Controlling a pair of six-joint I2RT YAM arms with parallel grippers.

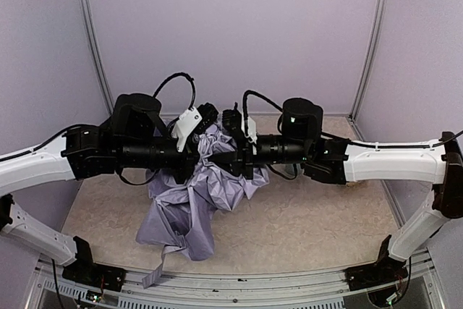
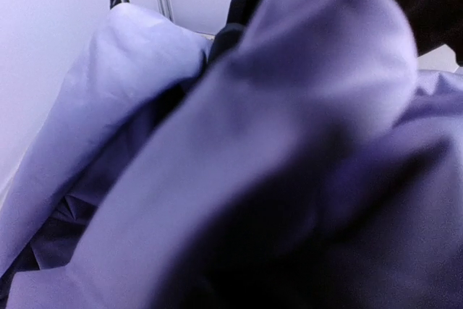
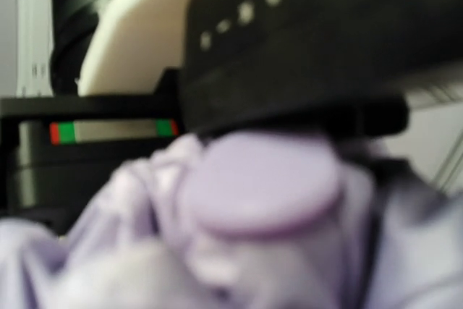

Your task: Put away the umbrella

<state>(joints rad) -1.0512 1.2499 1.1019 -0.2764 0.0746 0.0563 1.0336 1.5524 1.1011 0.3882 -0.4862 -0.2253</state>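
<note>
Near edge of table [image 1: 318, 229]: strap tab [image 1: 154, 274] trailed down from cloth. Behind it, pale lavender umbrella [image 1: 189, 204] held up crumpled between grippers above table, upper folds drawn up to arm level. Further back, left fingers [image 1: 208, 115] buried in top of fabric. Left wrist view is filled by cloth, so grip cannot be told. Right fingers [image 1: 231, 124] set just beside them against same folds. Their opening is blurred, cannot be told.
</note>
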